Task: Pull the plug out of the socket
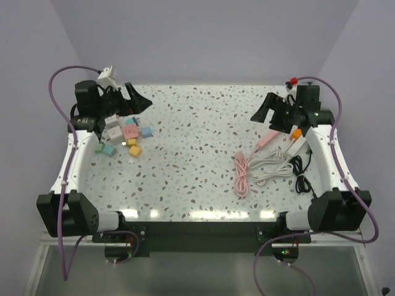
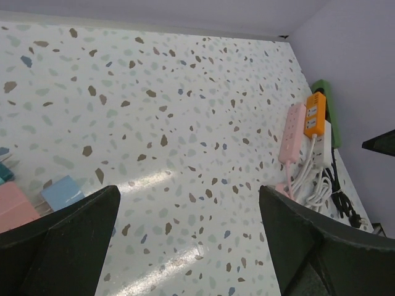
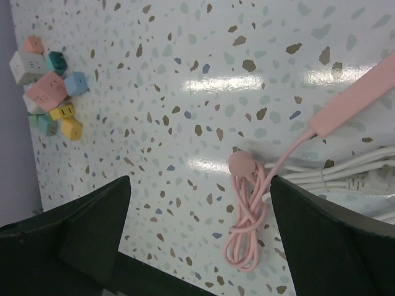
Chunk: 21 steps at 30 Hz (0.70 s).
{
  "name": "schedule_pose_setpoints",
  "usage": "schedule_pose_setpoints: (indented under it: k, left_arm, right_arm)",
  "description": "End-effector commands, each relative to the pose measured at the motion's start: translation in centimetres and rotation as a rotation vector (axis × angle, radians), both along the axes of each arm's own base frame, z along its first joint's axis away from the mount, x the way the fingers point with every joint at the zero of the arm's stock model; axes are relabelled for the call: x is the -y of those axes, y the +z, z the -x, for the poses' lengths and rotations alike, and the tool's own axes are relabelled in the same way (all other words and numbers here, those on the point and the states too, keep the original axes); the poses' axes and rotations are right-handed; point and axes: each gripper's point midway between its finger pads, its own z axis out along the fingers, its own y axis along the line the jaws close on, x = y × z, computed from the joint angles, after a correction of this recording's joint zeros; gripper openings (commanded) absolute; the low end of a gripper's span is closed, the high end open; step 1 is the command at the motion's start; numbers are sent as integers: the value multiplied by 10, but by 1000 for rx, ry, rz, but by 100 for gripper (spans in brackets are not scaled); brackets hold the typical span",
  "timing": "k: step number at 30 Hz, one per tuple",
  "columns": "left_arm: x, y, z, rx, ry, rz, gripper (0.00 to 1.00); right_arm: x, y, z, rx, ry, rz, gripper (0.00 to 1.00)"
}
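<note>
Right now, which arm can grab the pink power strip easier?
The right one, probably. The right gripper hangs open just beside the pink power strip, while the left gripper is far across the table, by the coloured cubes.

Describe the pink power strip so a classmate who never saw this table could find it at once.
Look to the right side of the speckled table, where power strips lie together. The pink power strip is the one nearest the table's middle. Its neighbours are an orange strip and a white strip; it alone is pink, with a matching coiled cable.
</note>
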Motion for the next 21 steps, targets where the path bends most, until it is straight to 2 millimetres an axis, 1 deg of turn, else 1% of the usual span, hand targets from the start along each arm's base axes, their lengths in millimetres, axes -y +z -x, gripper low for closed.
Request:
schedule_pose_setpoints:
  k: [1,3,4,6,7,8,10,13,15,18,21]
  left_arm:
    - [19,37,3,131,-90,44,100]
    - [19,46,0,141,-86,41,100]
    - [21,50,-1,152,-91,40,100]
    - [22,59,-5,170,-100,40,100]
    - [24,68,-6,191,-114,42,100]
    - [25,70,-8,195,-120,44,100]
    - [27,81,-9,223,-126,46,100]
    - [26,88,-13,241,-119,40,100]
    - [27,88,-15,243,-124,36,100]
    - [30,96,-13,267,-143,33,100]
    - [32,98,-13,279,-153,21,100]
  right_arm:
    - [-9,56,21,199,31,-57,98]
    - [-11,64,30,228,43,-70,98]
    - [-14,71,38,241,55,-82,98]
    - [-13,75,44,244,60,-69,98]
    - [-12,75,47,237,55,-68,98]
    - [-12,79,49,249,57,-68,98]
    - [-14,83,50,262,67,-75,98]
    - [-17,92,46,277,76,-94,98]
    - [-18,100,44,289,77,-100,98]
    - [-19,110,42,311,73,-111,98]
    - [-18,114,40,325,70,-105,98]
